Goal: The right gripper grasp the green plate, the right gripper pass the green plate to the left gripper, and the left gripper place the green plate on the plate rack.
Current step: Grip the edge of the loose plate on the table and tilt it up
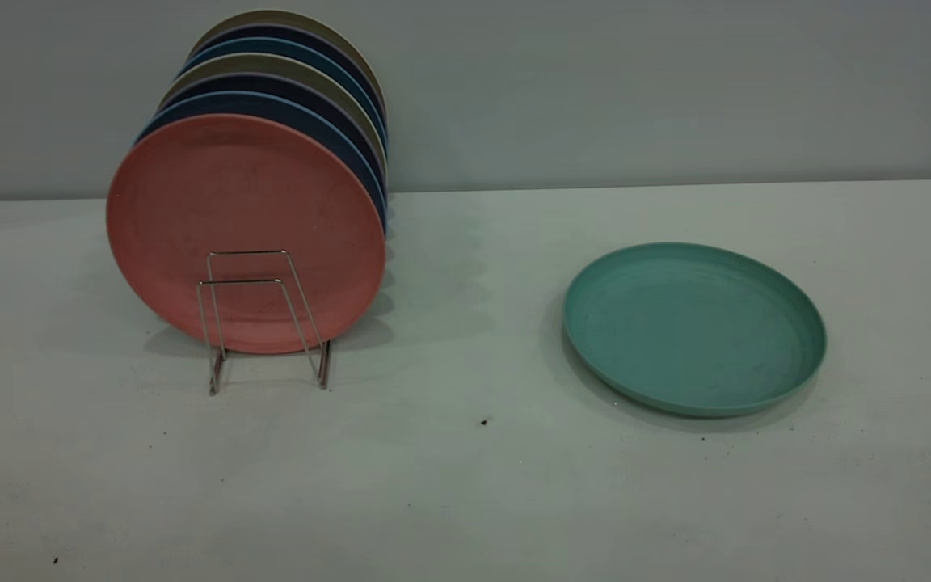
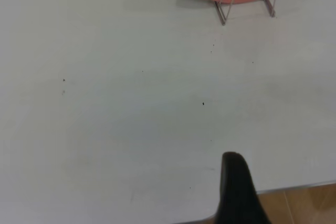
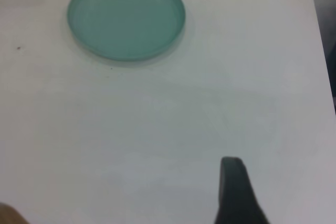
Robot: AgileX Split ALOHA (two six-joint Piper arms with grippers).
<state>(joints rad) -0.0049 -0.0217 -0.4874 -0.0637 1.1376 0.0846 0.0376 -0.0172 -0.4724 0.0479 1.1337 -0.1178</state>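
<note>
The green plate [image 1: 696,331] lies flat on the white table, right of the middle, with nothing on it. It also shows in the right wrist view [image 3: 126,17], well ahead of my right gripper [image 3: 236,192], which hangs over bare table. The plate rack [image 1: 243,282] stands at the left and holds several upright plates. Its two front wire loops are free. The rack's foot shows in the left wrist view [image 2: 223,11], far ahead of my left gripper [image 2: 236,187], which is near the table's front edge. Neither gripper shows in the exterior view.
A salmon-pink plate [image 1: 239,194] is the front one in the rack, with dark blue and beige plates [image 1: 288,97] behind it. A grey wall runs behind the table. The table's front edge [image 2: 294,186] and a wooden floor show in the left wrist view.
</note>
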